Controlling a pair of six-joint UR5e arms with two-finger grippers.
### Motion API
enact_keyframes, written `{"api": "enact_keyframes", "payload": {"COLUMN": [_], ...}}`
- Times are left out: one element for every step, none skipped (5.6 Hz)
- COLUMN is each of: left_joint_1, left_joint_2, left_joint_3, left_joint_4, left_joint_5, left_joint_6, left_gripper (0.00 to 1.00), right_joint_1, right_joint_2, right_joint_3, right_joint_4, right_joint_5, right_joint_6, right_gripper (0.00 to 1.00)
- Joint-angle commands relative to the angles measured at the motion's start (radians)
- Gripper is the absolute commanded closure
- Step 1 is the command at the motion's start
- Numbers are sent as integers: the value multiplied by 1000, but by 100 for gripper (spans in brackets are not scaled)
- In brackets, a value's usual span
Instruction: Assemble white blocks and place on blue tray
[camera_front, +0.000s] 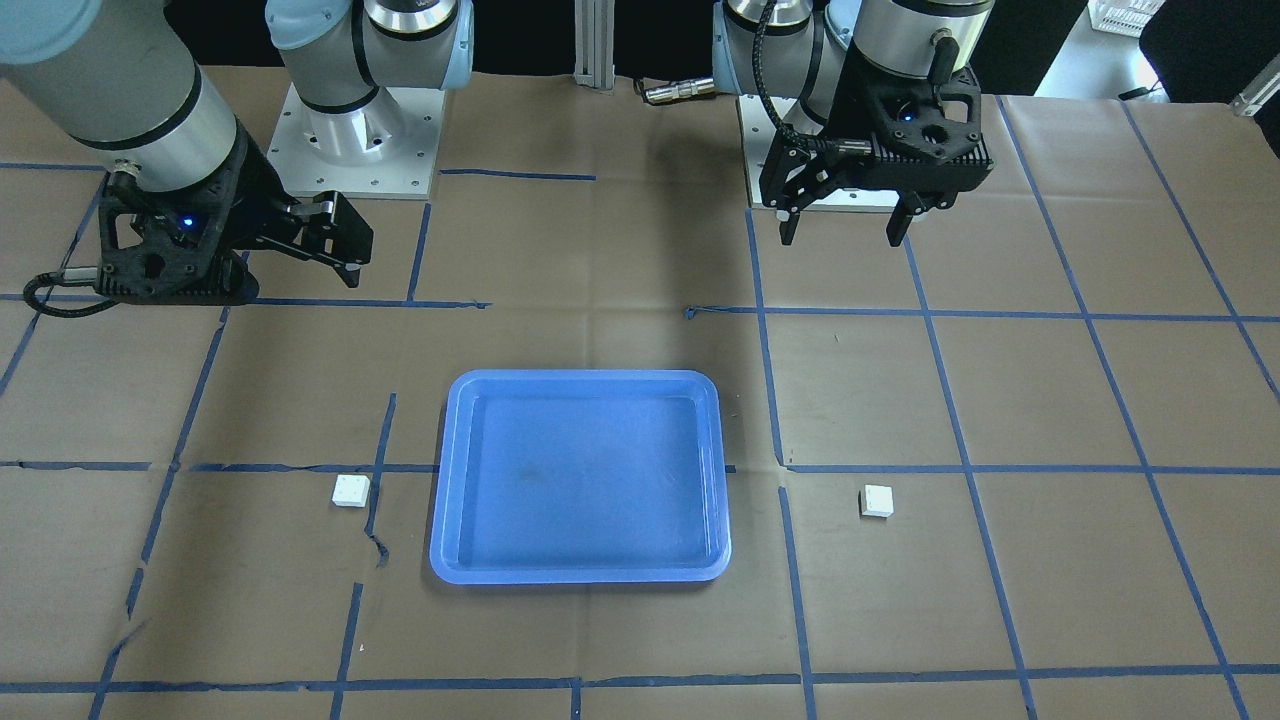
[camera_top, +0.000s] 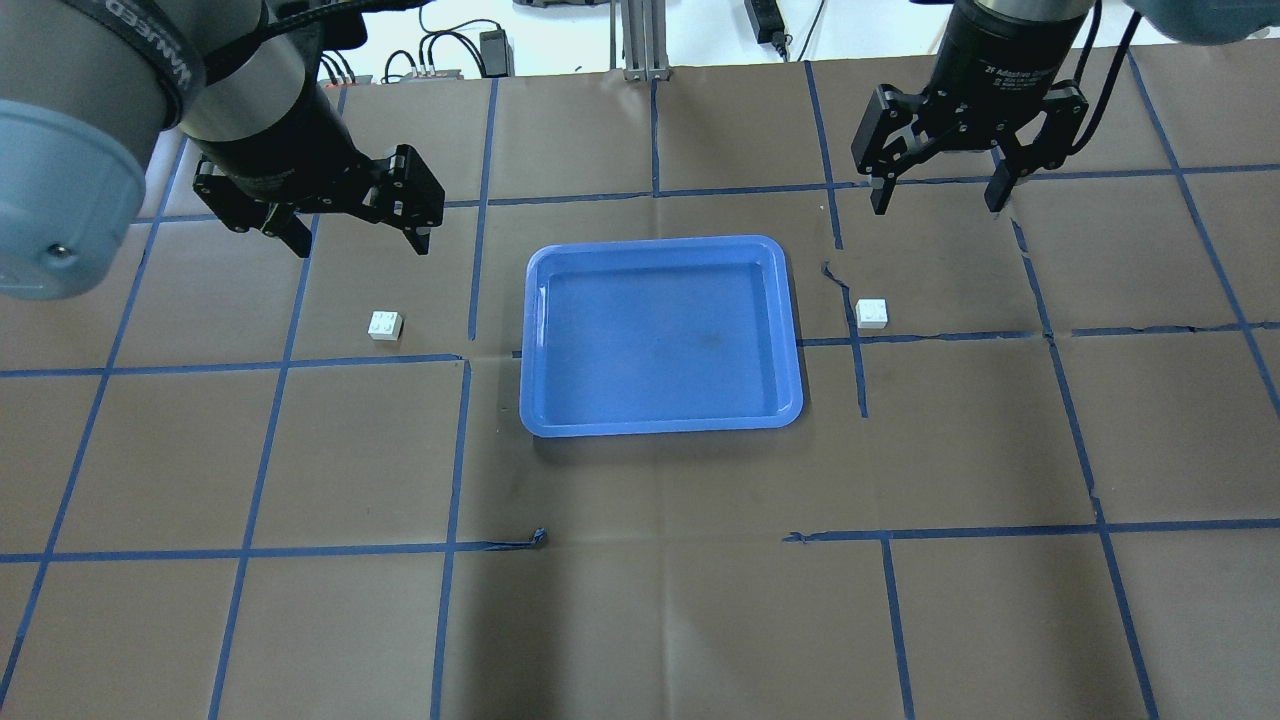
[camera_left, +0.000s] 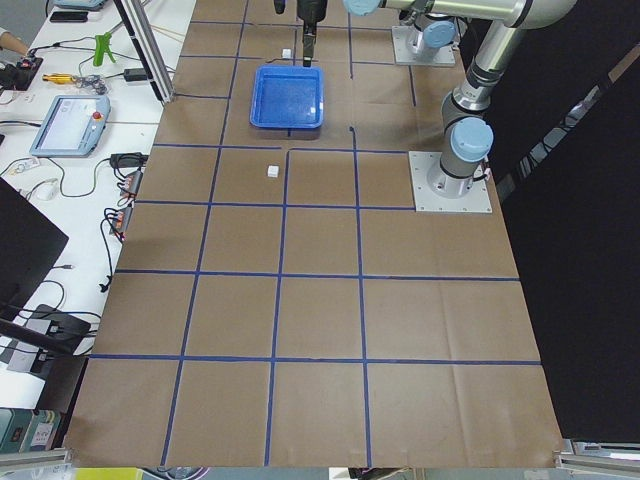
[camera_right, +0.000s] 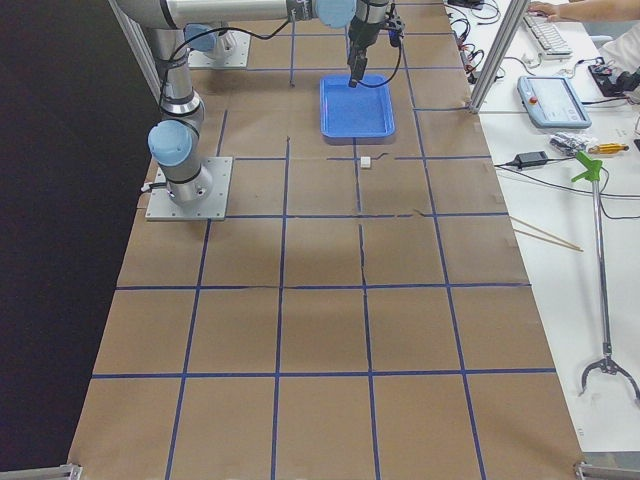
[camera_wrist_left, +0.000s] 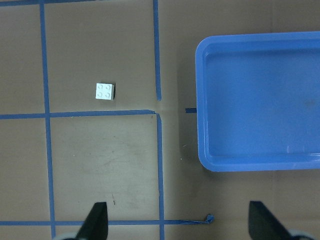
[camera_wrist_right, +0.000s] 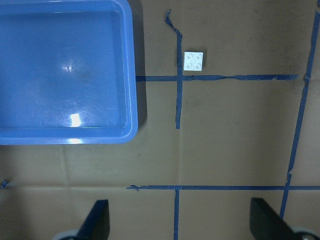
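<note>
The blue tray (camera_top: 660, 243) lies empty at the table's middle; it also shows in the front view (camera_front: 580, 376). One white block (camera_top: 385, 325) sits studs up on the paper to the tray's left, also in the left wrist view (camera_wrist_left: 105, 91) and the front view (camera_front: 877, 500). The other white block (camera_top: 871, 313) sits to the tray's right, also in the right wrist view (camera_wrist_right: 193, 61) and the front view (camera_front: 350, 491). My left gripper (camera_top: 360, 245) hangs open and empty above the table behind its block. My right gripper (camera_top: 938, 205) hangs open and empty behind the other.
Brown paper with a grid of blue tape covers the table, and the tape is torn near the right block (camera_top: 835, 275). The arms' base plates (camera_front: 350, 150) stand at the robot's side. Benches with tools (camera_left: 70, 110) flank the far side.
</note>
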Motion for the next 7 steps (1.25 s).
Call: {"api": "enact_keyframes", "payload": {"left_joint_1": [2,2,2,2,2,5,4], "left_joint_2": [2,2,2,2,2,-4,-28], "left_joint_3": [6,6,5,5,5,3,-20], "left_joint_4": [-16,-16,-16,-16,-16,-18,-9], "left_joint_5": [-7,-7,-2,-1,1,2,7], "left_joint_6": [-2,0,2,12,24,28,25], "left_gripper": [1,1,1,1,1,1,1], "right_joint_1": [0,0,0,0,1,3,-5], "right_joint_2": [-2,-21,-44,-46,-49,-51,-61], "right_joint_3": [7,37,77,81,76,65,61], "right_joint_4": [2,2,-17,-24,-19,-24,-24], "right_joint_5": [0,-2,-3,-6,-5,1,-3], "right_joint_6": [3,8,11,-7,-14,-200,-433], "right_gripper": [0,0,0,0,0,0,0]}}
